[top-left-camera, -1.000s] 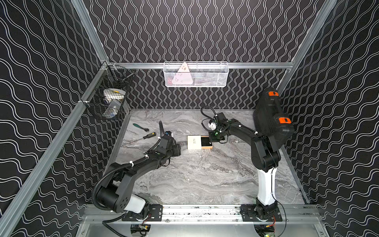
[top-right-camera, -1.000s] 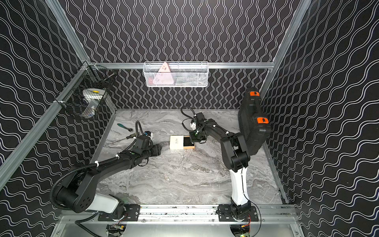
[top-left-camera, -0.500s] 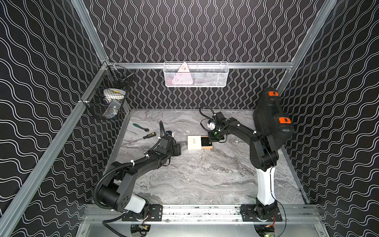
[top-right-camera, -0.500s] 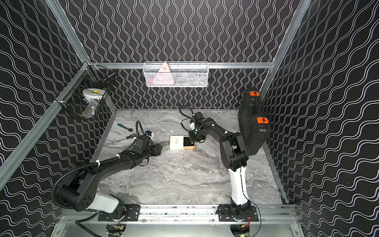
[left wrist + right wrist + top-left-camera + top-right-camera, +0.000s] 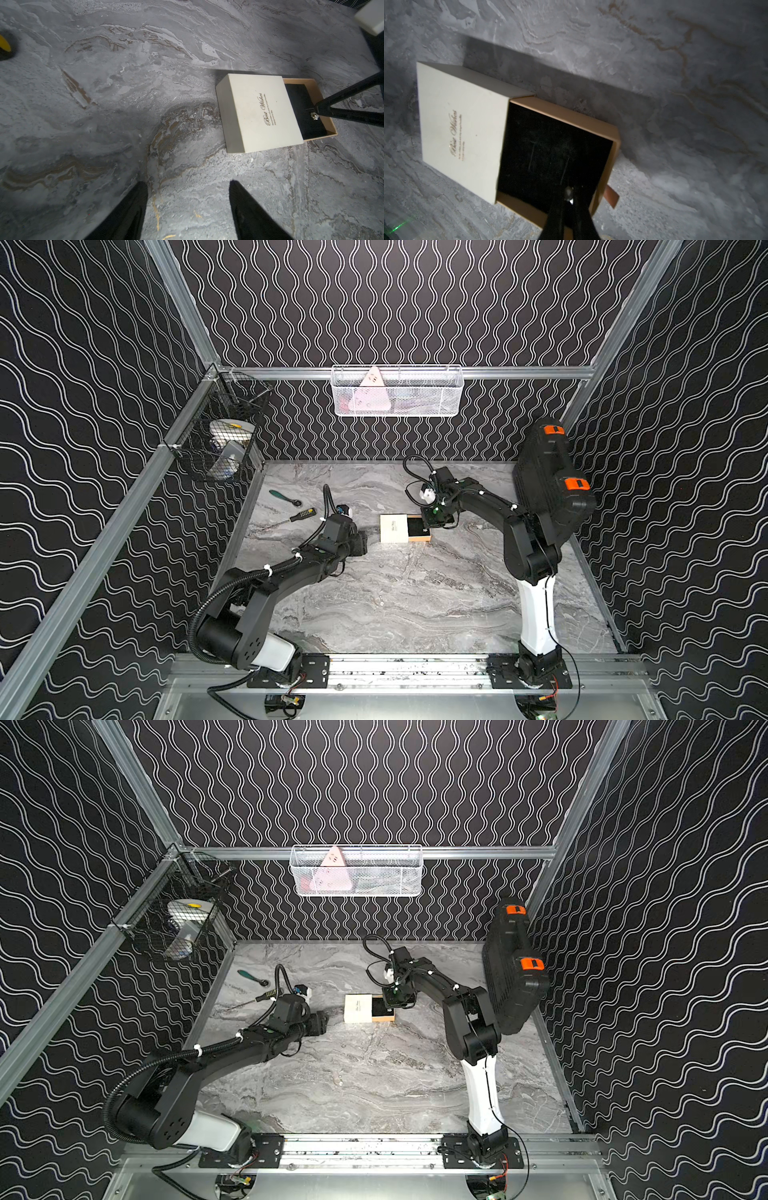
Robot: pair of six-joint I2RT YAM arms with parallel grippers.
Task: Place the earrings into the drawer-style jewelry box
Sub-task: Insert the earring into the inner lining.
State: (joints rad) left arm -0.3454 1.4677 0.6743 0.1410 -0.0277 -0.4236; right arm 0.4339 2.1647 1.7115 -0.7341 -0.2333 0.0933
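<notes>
- Far left, on the side rail: black wire basket [image 5: 199, 460] with a white roll inside
- Below it, on the grey marbled table [image 5: 395, 593]: green-handled wrench [image 5: 284, 496], then a screwdriver [image 5: 303, 513] with a black-and-yellow handle, the two lying apart
- Left gripper [image 5: 360, 545] [image 5: 188, 182] low over bare table, near the closed end of the box but clear of it, jaws wide apart and nothing between them
- Mid-table, lying flat in both top views: small cream box [image 5: 394, 528] [image 5: 358, 1008] with gold script on its top
- High on the back wall above it: white mesh basket [image 5: 436, 398] with a pink triangular thing in it
- Tan tray [image 5: 330, 128] [image 5: 564, 116] slid partway out of the box toward the right arm, black lining exposed, brown pull tab [image 5: 611, 196] at its outer end
- Right gripper [image 5: 432, 524] [image 5: 568, 197] reaching down over the open tray, jaws pinched narrow on a small shiny earring [image 5: 313, 116] [image 5: 569, 192]
- Earring right over the black lining near the tray's outer edge; touching it or just above, not clear
- Far right: big black case [image 5: 548, 489] with orange latches, standing on edge by the side wall behind the right arm
</notes>
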